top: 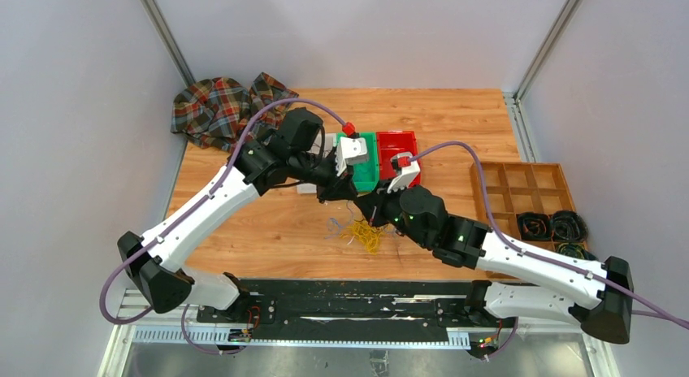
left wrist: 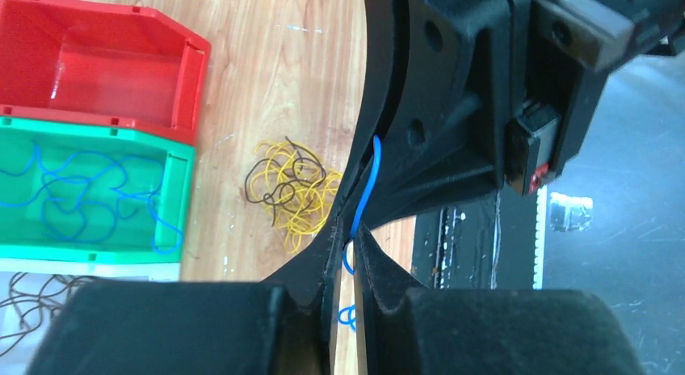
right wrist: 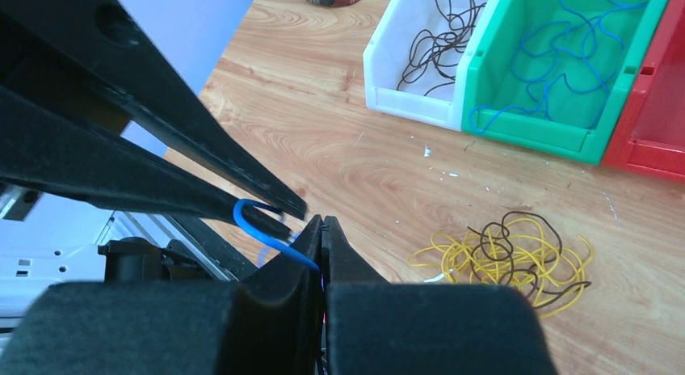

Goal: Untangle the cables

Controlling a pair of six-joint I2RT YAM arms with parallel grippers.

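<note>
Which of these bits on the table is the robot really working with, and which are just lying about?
Part of the job:
- blue wire, pulled out of the heap
- yellow-and-black tangle
- green bin, white bin and red bin, probably for sorting

Just lying about:
- plaid cloth
- wooden tray
- black coils in that tray

Three plastic bins sat side by side on the wooden table [top: 268, 231]: white bin [right wrist: 412, 104] left, green bin [top: 367, 180] middle, red bin [top: 398, 143] right. The white held thin dark wires [right wrist: 440, 35], the green thin blue wires [left wrist: 73, 189]. Far left lay a plaid cloth [top: 215, 109]. At the right edge, a wooden compartment tray [top: 520, 178] held black wire coils [top: 552, 225] in its near cells. Before the bins lay a heap of yellow and dark wires [top: 363, 233]. Beside it the left gripper [left wrist: 349, 233] and right gripper [right wrist: 322, 225] met, both pinching one blue wire [left wrist: 367, 177].
</note>
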